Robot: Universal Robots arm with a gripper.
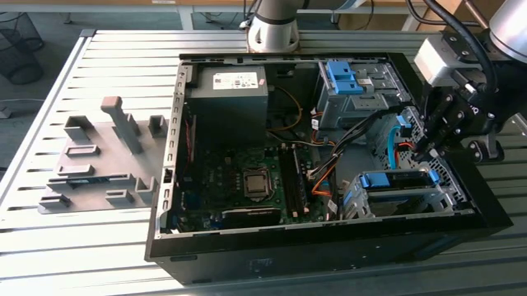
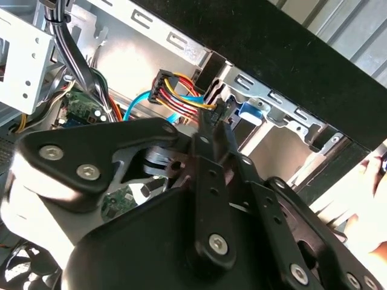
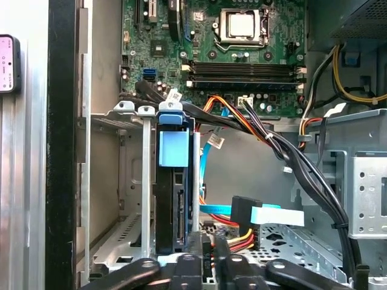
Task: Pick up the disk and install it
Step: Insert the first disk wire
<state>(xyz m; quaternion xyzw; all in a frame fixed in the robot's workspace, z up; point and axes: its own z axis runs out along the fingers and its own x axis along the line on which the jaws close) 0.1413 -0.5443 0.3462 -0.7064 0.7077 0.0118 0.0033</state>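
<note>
The disk (image 1: 395, 180), dark and framed by its bright blue caddy, sits slotted in the grey drive bay (image 1: 372, 203) at the near corner of the open computer case, on the exterior view's right. In the first wrist view the disk (image 3: 175, 151) stands on edge between the bay's metal walls (image 3: 130, 181). My gripper (image 1: 424, 148) hangs just above and behind that bay, apart from the disk. Its fingertips (image 2: 208, 124) are part open at the black connector (image 2: 220, 109) ending a bundle of coloured wires (image 2: 178, 90). In the first wrist view my gripper (image 3: 207, 257) sits beside the disk's lower end.
A flat blue cable with a black plug (image 3: 266, 214) lies close to the fingers. Thick black cables (image 3: 290, 157) cross toward the motherboard (image 1: 247, 179). A second grey bay with a blue bracket (image 1: 342, 77) stands further back. A grey fixture (image 1: 99, 160) lies outside the case. A hand (image 2: 363, 199) shows beyond the case wall.
</note>
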